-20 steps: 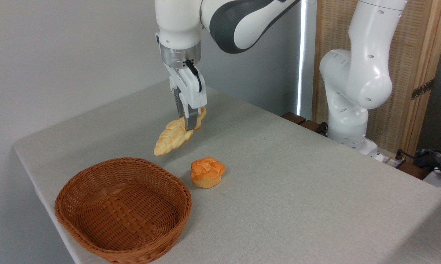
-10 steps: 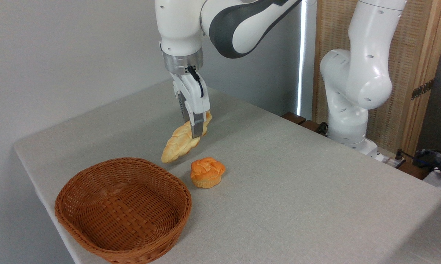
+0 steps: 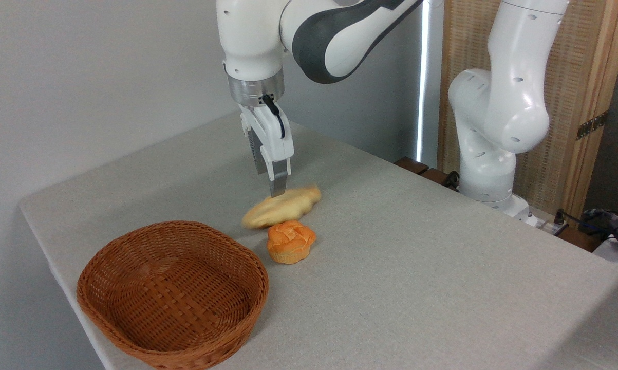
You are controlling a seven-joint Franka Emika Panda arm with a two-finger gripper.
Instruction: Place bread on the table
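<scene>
Hovering empty with fingers apart, white two-finger gripper point(image 3: 277, 191) sat just above blurred pale golden braided bread point(image 3: 282, 207) on grey-beige cloth table point(image 3: 416, 257), beside small orange bun point(image 3: 290, 241).

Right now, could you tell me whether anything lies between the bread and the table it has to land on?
Nothing visible does. The bread, blurred, lies just below the claw, on or just above bare table. The orange bun sits close in front, the basket further left.
</scene>
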